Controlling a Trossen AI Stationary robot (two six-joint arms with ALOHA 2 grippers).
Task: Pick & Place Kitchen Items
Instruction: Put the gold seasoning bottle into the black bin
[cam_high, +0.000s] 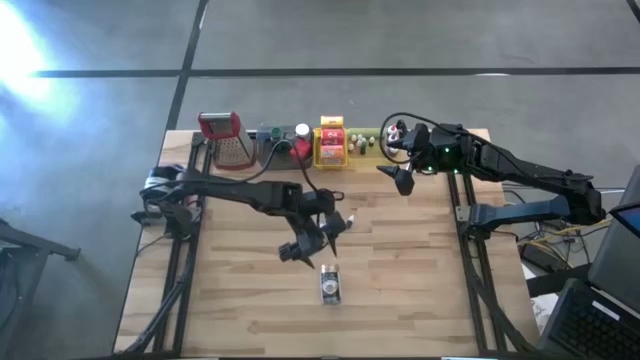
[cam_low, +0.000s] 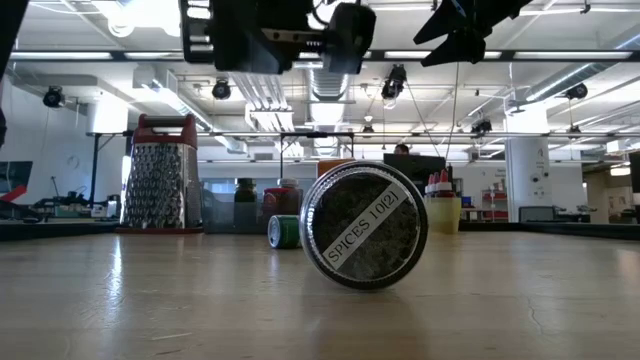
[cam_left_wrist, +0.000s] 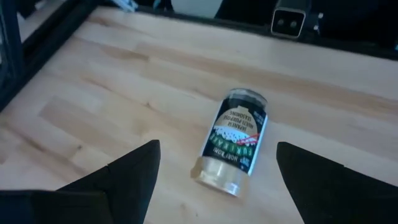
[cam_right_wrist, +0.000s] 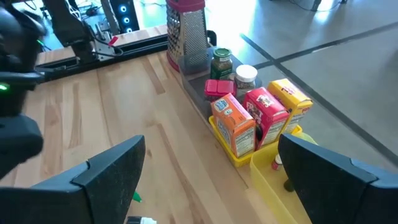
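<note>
While most kitchen items (cam_high: 332, 142) already sit packed in trays (cam_right_wrist: 264, 171) beside grater (cam_high: 228, 139), spice jar (cam_high: 331, 285) lies loose, well forward of grater. Left gripper (cam_high: 313, 240) splayed empty above jar; right gripper (cam_high: 397, 174) unclenched near trays.

a clear glossy spice jar (cam_left_wrist: 233, 144) lies on the matt, pale wooden table (cam_left_wrist: 124, 93), beyond stands a perforated metal grater (cam_low: 159, 187).

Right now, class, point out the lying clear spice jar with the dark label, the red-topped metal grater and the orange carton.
spice jar (cam_left_wrist: 235, 142), left wrist view, label.
grater (cam_low: 159, 187), low view, perforated face.
orange carton (cam_right_wrist: 235, 124), right wrist view, front.
</note>
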